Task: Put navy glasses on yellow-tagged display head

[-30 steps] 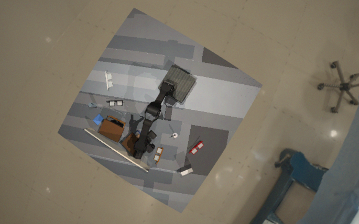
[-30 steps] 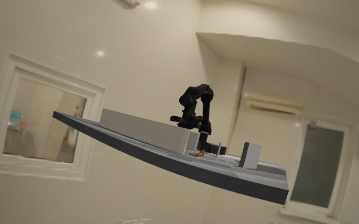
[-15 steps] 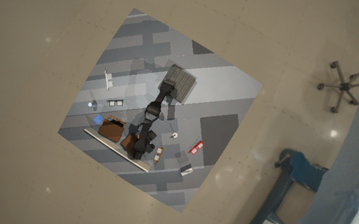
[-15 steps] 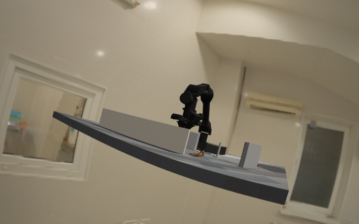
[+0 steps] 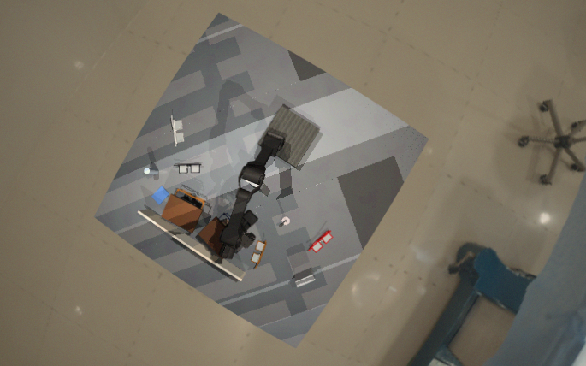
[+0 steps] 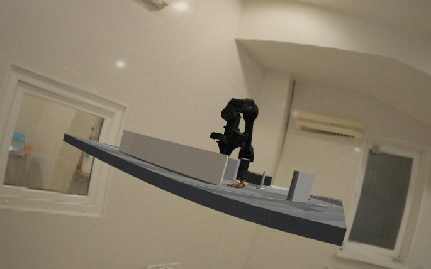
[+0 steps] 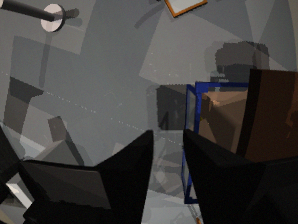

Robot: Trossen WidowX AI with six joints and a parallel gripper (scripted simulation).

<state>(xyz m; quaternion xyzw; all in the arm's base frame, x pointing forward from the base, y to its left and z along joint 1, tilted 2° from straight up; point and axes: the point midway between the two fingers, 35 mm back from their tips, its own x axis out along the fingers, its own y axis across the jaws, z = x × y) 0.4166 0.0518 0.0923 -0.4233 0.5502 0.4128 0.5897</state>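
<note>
The navy glasses (image 7: 198, 92) are at the front of the near brown head (image 7: 272, 115) (image 5: 211, 233) in the wrist view, with one temple running back along its side. The far part of the frame is hidden behind a finger. My gripper (image 7: 168, 135) is part-open and empty, its fingertips beside the glasses' front, with the frame outside the gap. The other brown head (image 5: 182, 212) stands to the left in the top view, with an orange frame (image 5: 198, 197) at its front. No yellow tag is visible. Whether the bridge and both temples are seated cannot be seen.
A long pale panel (image 5: 190, 245) (image 6: 173, 160) stands behind the heads. Orange glasses (image 5: 264, 247) (image 6: 238, 184), a thin post (image 5: 285, 221) (image 6: 263, 180), red glasses (image 5: 321, 238) and a pale block (image 5: 304, 280) (image 6: 303, 186) are to the right. Black glasses (image 5: 189, 164) and a blue square (image 5: 159, 195) are left.
</note>
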